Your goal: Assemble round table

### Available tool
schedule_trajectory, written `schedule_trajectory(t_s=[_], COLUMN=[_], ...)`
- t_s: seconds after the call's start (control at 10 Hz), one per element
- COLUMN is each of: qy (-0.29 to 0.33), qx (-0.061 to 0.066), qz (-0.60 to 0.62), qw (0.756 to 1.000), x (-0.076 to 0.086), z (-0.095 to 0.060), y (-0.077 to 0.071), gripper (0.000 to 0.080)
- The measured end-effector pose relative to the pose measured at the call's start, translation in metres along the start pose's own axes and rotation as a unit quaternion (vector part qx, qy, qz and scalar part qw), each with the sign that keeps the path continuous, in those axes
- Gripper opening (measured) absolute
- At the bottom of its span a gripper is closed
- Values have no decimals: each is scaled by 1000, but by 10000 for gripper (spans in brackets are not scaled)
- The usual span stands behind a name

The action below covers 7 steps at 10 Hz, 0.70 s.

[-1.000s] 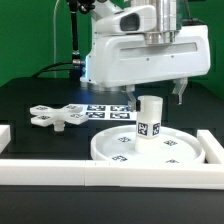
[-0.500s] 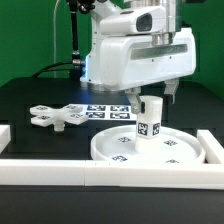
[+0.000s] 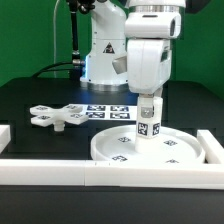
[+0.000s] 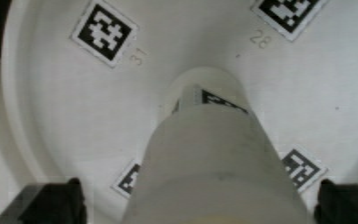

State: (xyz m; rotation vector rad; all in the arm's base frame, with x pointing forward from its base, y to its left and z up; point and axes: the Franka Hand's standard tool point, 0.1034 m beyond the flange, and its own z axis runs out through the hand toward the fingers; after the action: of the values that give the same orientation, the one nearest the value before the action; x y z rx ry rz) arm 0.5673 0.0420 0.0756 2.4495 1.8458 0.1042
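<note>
Where the arm (image 3: 150, 45) hangs straight down over the work, the pincer (image 3: 150, 98) sits at the top end of the short cylinder leg (image 3: 150, 122), fingers pointing down. Wrist view: two dark fingertips (image 4: 59, 201) stand one on each side of the leg (image 4: 208, 150), with the jaws spread wider than the leg and a strip of white showing between each tip and the leg's flank. The pincer (image 4: 202, 200) is thus parted, straddling the leg with nothing clamped, though in this blur a light brush at one tip cannot be ruled out. The leg stands upright directly under the pincer with a tag facing the exterior camera. Its lower end rests on the floor of the round disc (image 3: 118, 150), about mid-disc. The disc lies flat on the black table (image 3: 30, 95), rim up, with square tags on its inner face. In the wrist view these tags show on the disc (image 4: 87, 110) around the leg's base. The cross-shaped foot piece (image 3: 57, 116) lies flat on the table well apart from the pincer, toward the exterior view's left and lower, touching neither disc nor leg. The marker board (image 3: 108, 112) lies flat below the pincer and slightly toward the exterior view's left of it, behind the disc and just beside its far rim. The white border rails (image 3: 100, 172) run along the table's near edge, below and in front of the pincer, with shorter pieces at both ends.
</note>
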Motion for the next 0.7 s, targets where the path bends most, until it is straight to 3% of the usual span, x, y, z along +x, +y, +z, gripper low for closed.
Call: schedule_trajectory(t_s=[0.4, 0.7], qy=[-32, -45], qx=[-15, -15], qz=[-205, -288], qw=[978, 956], x=[9, 6], z=[1, 1], y=[3, 4], gripper=[649, 649])
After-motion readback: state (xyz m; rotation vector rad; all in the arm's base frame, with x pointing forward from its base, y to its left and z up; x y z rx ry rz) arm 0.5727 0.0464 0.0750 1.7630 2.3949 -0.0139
